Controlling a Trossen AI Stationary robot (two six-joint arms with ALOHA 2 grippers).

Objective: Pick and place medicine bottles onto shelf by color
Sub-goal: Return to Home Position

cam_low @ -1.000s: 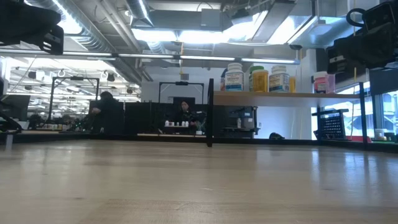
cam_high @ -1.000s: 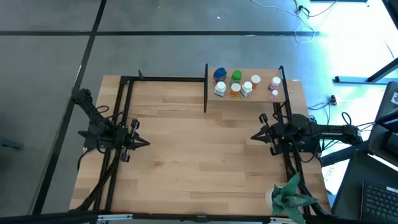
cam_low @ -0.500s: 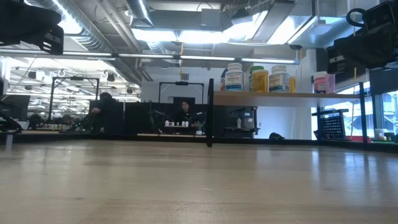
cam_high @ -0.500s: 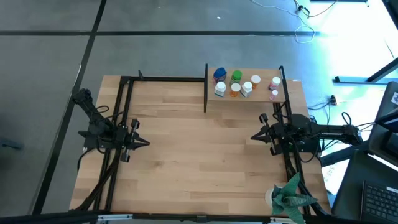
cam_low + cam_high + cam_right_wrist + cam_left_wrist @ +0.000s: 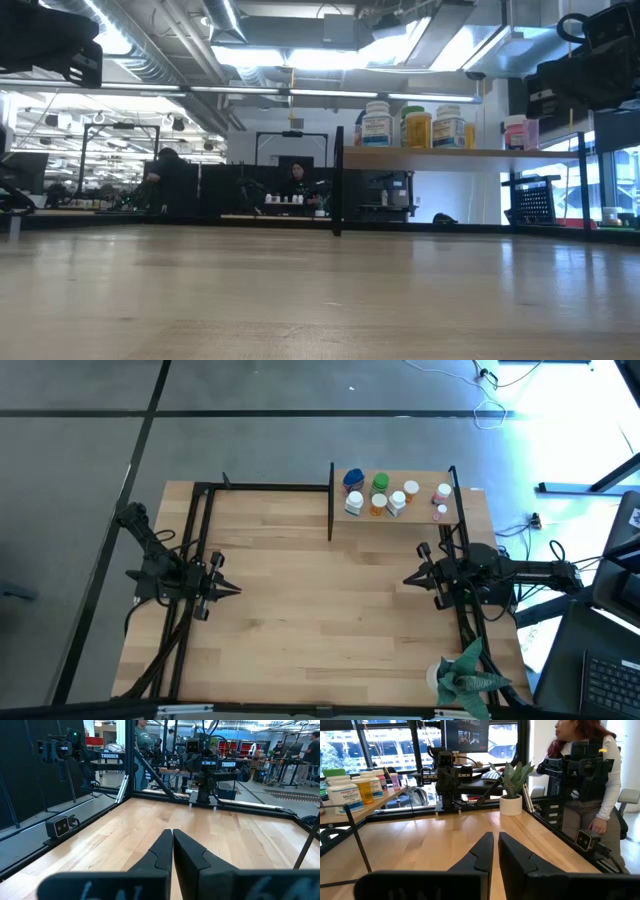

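High view: medicine bottles [image 5: 380,495] all clustered on the shelf [image 5: 400,520]. Left gripper [image 5: 232,590] sits well left of the shelf, right gripper [image 5: 408,580] near its front edge. The wrist views show both pinched together, empty. Low view shows the bottles upright.

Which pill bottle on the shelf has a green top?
The green-topped cylindrical bottle between the blue-topped bottle and a white-capped one; no other shows green.

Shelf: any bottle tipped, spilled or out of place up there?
Nothing stands out. The medicine bottles stand upright on the shelf, none tipped or spilled. The left pincer and right pincer sit shut and empty at the table sides.
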